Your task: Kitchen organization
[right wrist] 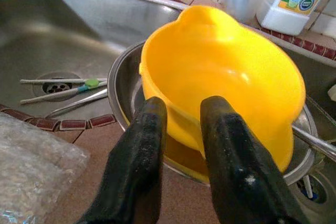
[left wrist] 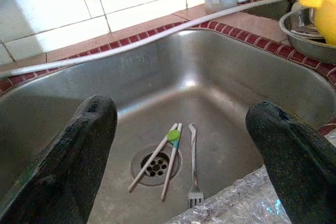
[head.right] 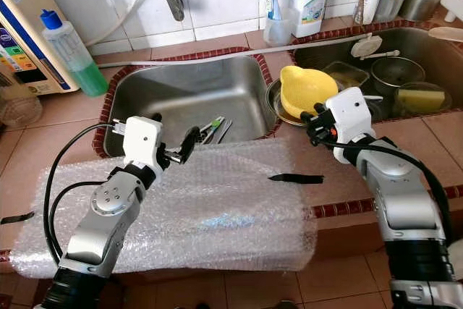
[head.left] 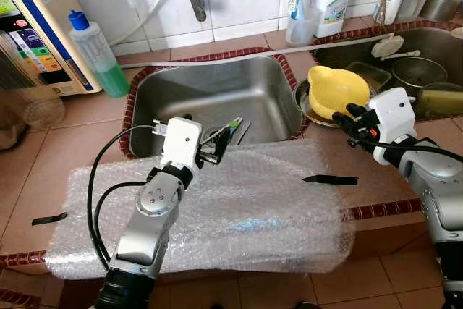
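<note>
Yellow bowl (right wrist: 220, 72): one, sits tilted inside a steel bowl (right wrist: 123, 85) that rests on the tiled divider between the two sinks. Right claw (right wrist: 181, 124) is at the yellow bowl's near rim, fingers close together with a narrow gap, both outside the wall, not pinching it. Left claw (left wrist: 181, 150) hangs over the near edge of the left sink (head.left: 217, 99), fingers spread wide, holding nothing. On that sink's floor by the drain: two chopsticks (left wrist: 157, 158) joined by a green clip, one fork (left wrist: 194, 169). Bubble wrap sheet (head.left: 239, 208) covers the surface in front. One green soap bottle (head.left: 94, 52) stands left of the sink.
</note>
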Controlling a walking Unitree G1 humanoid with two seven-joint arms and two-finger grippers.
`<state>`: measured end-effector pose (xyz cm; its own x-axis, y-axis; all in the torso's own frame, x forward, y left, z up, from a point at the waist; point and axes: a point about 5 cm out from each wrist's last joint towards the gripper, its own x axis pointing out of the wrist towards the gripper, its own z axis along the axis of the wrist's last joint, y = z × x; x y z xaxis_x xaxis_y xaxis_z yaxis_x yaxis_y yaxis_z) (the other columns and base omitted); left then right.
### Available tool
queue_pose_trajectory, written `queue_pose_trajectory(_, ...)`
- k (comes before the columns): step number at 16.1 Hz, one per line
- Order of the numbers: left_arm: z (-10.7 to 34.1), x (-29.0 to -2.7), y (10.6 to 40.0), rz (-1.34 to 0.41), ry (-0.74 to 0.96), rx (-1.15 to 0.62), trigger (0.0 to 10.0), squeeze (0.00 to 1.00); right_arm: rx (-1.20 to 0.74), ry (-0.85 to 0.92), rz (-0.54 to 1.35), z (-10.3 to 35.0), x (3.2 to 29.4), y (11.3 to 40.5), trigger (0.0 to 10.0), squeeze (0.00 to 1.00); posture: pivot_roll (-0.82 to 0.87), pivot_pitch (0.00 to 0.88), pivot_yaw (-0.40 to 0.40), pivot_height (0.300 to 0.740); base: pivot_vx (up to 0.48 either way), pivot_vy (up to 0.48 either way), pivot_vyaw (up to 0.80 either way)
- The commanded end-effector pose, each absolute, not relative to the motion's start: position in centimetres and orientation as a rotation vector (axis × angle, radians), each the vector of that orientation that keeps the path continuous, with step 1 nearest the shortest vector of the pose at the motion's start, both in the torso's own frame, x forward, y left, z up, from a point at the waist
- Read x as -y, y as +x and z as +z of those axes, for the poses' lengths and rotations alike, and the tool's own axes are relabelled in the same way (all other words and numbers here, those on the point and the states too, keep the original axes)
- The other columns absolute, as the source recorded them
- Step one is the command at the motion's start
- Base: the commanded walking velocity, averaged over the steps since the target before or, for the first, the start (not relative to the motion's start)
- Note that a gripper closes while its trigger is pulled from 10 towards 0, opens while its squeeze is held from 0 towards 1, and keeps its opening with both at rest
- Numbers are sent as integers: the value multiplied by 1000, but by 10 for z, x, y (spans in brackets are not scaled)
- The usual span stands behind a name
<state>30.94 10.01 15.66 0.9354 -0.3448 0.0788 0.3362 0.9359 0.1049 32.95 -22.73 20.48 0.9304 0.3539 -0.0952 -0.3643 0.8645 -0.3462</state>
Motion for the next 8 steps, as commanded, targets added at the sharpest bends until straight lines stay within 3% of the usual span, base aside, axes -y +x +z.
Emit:
queue_pose_trajectory(1,156,-107,310,-319,108,90,10000,0,13,-368,388,213,223,330,0,0,-340,169,145,740,0,0,0)
queue_pose_trajectory(8,155,-108,310,-311,109,82,10000,0,38,-366,379,218,222,331,0,0,-337,170,146,740,0,0,0)
